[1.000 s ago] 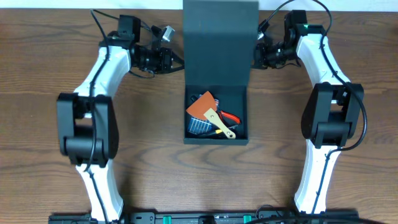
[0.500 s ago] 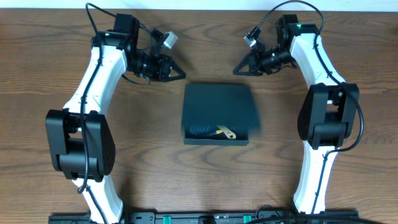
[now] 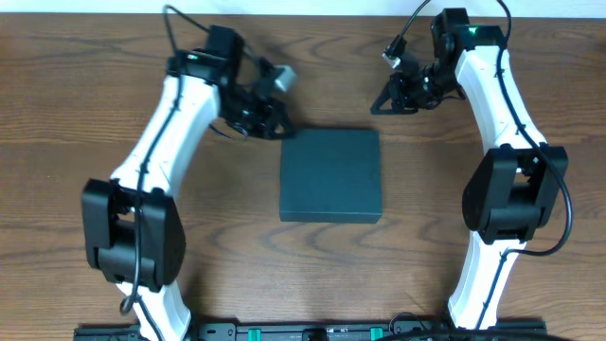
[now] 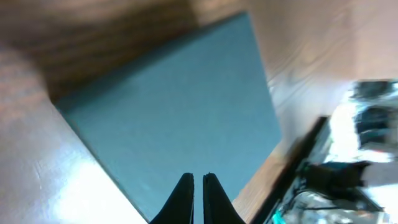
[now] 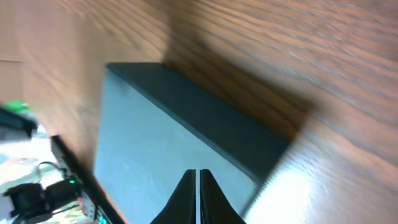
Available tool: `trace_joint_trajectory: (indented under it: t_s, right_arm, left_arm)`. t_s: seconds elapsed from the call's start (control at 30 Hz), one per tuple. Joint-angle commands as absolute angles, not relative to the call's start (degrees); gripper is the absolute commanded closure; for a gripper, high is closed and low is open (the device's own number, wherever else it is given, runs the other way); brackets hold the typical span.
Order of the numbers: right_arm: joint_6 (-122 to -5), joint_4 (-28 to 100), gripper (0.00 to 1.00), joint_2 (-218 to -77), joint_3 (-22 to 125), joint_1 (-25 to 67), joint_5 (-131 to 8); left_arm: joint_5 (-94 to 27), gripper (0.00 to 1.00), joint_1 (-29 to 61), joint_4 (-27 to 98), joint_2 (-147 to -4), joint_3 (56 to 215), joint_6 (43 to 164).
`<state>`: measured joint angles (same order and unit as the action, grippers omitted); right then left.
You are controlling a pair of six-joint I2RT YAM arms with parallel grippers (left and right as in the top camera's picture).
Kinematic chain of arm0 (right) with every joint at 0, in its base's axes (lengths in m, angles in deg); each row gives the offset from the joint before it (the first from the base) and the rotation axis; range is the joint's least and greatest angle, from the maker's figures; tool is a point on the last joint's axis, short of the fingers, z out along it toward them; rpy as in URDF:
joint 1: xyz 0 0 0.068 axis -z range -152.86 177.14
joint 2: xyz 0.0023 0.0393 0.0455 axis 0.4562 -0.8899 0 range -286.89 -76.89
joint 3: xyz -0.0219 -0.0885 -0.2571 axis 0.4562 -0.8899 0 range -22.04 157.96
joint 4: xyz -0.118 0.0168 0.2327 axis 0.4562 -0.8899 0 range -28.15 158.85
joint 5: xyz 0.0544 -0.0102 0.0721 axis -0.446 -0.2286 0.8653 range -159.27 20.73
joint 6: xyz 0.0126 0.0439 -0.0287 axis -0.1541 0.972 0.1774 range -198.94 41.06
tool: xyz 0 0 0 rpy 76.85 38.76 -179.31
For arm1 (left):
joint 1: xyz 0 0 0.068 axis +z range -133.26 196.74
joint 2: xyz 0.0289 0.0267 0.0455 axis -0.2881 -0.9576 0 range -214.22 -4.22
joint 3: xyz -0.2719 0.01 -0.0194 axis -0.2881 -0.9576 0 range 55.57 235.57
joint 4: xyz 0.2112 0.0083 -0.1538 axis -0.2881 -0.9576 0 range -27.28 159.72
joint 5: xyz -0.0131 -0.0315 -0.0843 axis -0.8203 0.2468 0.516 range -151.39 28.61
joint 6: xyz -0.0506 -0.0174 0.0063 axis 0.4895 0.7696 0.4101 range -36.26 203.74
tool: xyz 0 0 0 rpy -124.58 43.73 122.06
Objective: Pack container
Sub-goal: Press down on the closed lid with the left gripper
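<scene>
The left gripper (image 3: 276, 131), clenched on nothing, hangs at the container's (image 3: 330, 175) far-left corner. The right gripper (image 3: 379, 104), clenched and empty too, sits beyond its far-right corner. The container lies lidded between them. To seat the lid well, press straight down and evenly.

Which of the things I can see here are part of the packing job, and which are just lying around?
Part of the job:
- the container, lid down
- left gripper, shut, over the lid
- right gripper, shut, over the lid

Just there:
- the wooden table
- I can see no loose items lying beside the container
</scene>
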<state>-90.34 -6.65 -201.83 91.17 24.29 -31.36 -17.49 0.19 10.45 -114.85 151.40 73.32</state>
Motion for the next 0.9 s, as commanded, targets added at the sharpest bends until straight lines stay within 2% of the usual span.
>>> trace_joint_trajectory:
  t_s: [0.0, 0.2, 0.37, 0.87]
  right_arm:
    - [-88.7, -8.2, 0.96, -200.1, 92.2, 24.1, -37.9]
    - [-87.3, -11.6, 0.95, -200.1, 92.2, 24.1, -45.9]
    - [-87.3, -12.8, 0.96, -200.1, 92.2, 24.1, -46.6]
    - [-87.4, -13.9, 0.94, -200.1, 92.2, 24.1, -46.6]
  left_arm:
    - [-29.9, 0.94, -6.3, 10.2, -113.4, 152.2, 80.3]
    - [-45.1, 0.94, -16.6, 11.0, -113.4, 152.2, 95.0]
    - [-52.1, 0.94, -21.1, 11.1, -113.5, 152.1, 99.6]
    - [-53.8, 0.94, -22.3, 14.4, -118.4, 146.5, 101.8]
